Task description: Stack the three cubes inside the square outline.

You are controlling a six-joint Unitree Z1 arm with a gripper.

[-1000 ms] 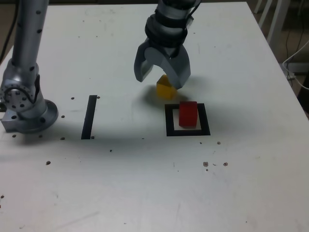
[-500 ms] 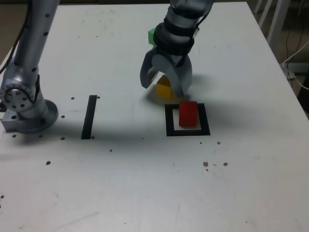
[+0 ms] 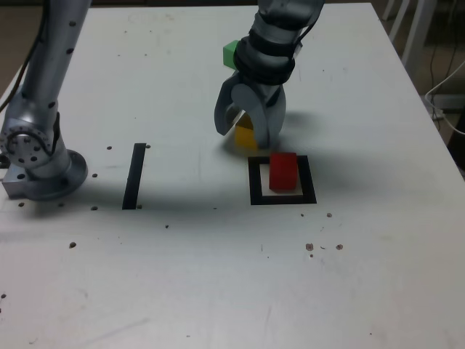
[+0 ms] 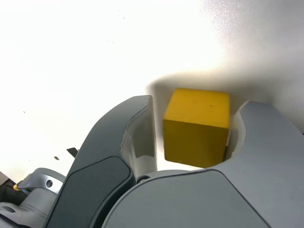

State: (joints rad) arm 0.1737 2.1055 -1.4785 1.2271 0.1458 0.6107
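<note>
A white table point(image 3: 218, 291) is seen filling most of the exterior view, its surface dotted with small dark specks and lit unevenly from above. A straight strip of black tape point(image 3: 134, 176) is stuck on it. At the exterior view's right, white furniture legs point(image 3: 416, 25) and a cable point(image 3: 445, 91) are glimpsed over a brownish floor point(image 3: 450, 51).

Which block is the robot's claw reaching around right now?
The yellow cube. It sits between the gripper's open fingers, just outside the square outline. The red cube is inside the square, and the green cube is behind the arm.
</note>
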